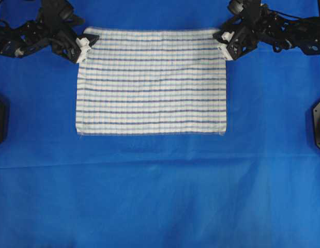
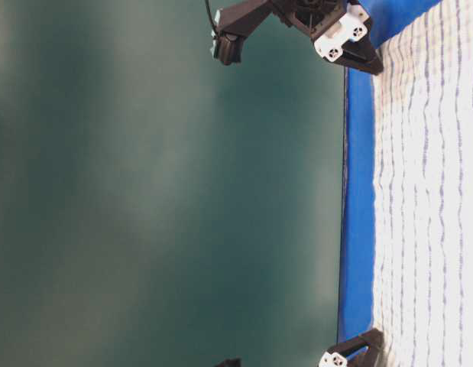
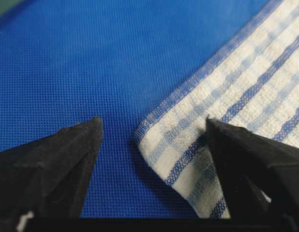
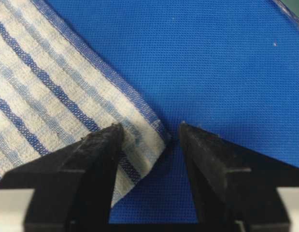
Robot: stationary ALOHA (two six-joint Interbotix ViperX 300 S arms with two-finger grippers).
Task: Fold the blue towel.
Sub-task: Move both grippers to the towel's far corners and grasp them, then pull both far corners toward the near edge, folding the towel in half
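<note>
- Overhead: the towel (image 1: 150,81) lies flat on the blue cover (image 1: 160,196). The left gripper (image 1: 85,45) sits at the towel's far left corner, the right gripper (image 1: 225,45) at its far right corner.
- Table-level: both grippers low at the towel's edge.
- Left wrist: jaws spread, straddling the corner, nothing pinched.
- Right wrist: jaws spread around the corner. The step looks like pre-grasp; next, both must close on the corners.

black arms (image 1: 30,33), white gripper fittings, wedge-shaped fingers (image 3: 57,169).
</note>
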